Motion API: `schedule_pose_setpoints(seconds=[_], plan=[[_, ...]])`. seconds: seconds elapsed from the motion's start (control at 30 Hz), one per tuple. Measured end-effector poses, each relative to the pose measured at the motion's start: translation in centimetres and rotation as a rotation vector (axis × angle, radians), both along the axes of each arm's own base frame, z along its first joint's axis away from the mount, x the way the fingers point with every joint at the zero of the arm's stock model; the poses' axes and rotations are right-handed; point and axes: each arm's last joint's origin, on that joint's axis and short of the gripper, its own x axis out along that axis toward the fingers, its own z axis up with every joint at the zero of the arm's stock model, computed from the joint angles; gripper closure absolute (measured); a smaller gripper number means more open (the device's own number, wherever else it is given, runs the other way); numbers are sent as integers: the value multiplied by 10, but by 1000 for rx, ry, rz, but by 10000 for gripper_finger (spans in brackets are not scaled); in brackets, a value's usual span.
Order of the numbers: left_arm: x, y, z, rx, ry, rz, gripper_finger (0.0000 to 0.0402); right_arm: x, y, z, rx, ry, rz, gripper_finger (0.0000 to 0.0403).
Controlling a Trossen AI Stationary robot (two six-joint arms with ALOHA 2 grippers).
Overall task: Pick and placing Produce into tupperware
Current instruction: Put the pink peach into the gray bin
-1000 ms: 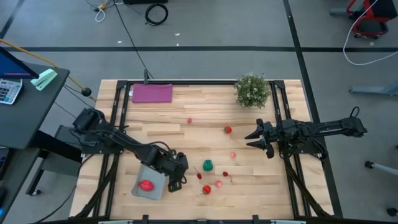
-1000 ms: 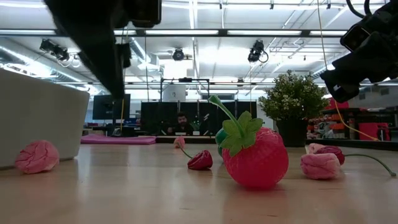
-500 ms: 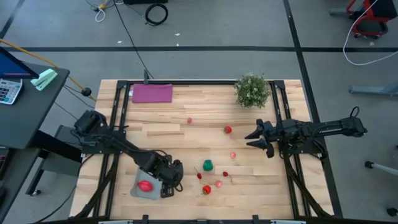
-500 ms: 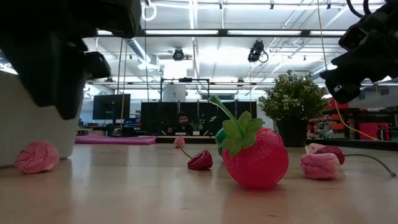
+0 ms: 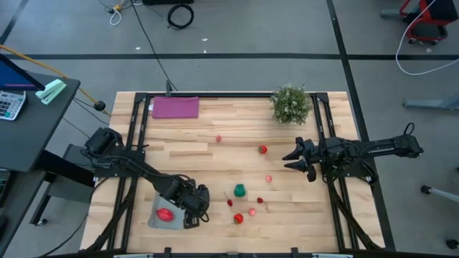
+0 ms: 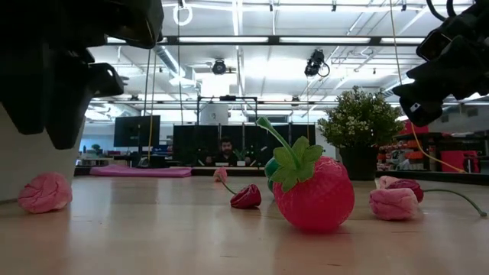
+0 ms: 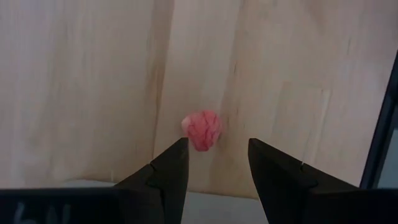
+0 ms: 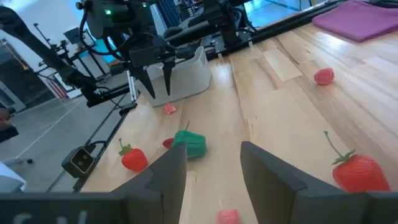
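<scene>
My left gripper is open. It hovers by the right side of the translucent tupperware, just above a small pink berry that lies on the wood beyond its fingertips. A red piece lies inside the tupperware. More produce lies spread on the table: a green piece, a red strawberry, a dark cherry, pink pieces and another strawberry. My right gripper waits open at the table's right.
A bushy potted plant stands at the far right of the table. A purple sheet lies at the far left. The middle of the table holds bare wood between the scattered pieces. A person sits in the room behind.
My left gripper has moved toward the table's near left, along the tupperware's right side, and has come lower over the pink berry there. Its fingers stay open. The produce outside the tupperware has kept its place.
</scene>
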Motion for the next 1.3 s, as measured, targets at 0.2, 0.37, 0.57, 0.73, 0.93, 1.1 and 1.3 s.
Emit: schedule_pose_setpoints(seconds=[0.2,0.37,0.57,0.73,0.93,1.1,1.3], plan=[[3,-2,-11,13,21,-1,230,0,0,0,0,0,0,243],[8,-5,-23,32,33,-2,230,0,0,0,1,1,0,243],[8,-5,-26,42,35,4,230,0,0,0,1,1,0,243],[7,-5,-28,35,54,5,230,0,0,0,1,1,0,243],[7,-5,-28,29,60,5,230,0,0,0,1,1,-1,243],[3,-3,-29,20,119,37,230,0,0,0,1,0,-1,243],[-4,0,-31,41,203,46,230,0,0,0,-1,0,0,243]])
